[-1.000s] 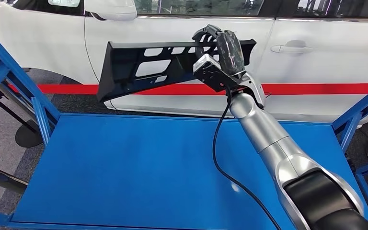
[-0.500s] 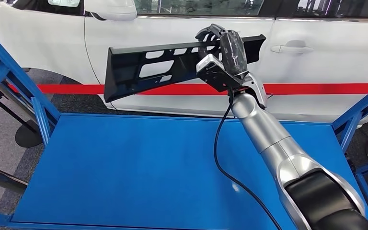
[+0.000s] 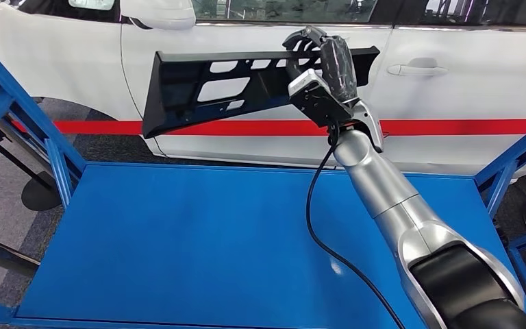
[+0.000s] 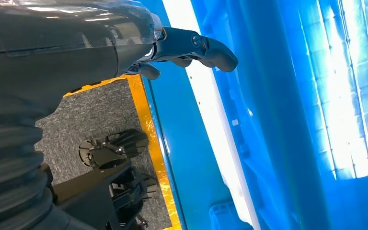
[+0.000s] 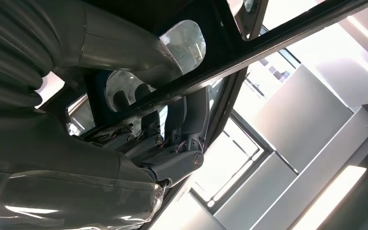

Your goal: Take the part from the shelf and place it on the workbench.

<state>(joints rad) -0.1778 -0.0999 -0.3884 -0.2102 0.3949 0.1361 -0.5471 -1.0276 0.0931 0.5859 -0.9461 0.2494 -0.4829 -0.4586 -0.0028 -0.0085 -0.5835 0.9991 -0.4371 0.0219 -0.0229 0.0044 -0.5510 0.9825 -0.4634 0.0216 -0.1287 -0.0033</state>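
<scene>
You see right hand [image 3: 318,68] gripping black part [image 3: 212,89] above workbench [image 3: 178,240] far edge | left hand [image 4: 172,48] fingers apart, holding nothing

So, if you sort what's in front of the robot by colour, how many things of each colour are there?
Black: 1, the long part held up by the right hand.
Blue: 1, the workbench under it.
White: 1, the car behind.
Total: 3.
</scene>
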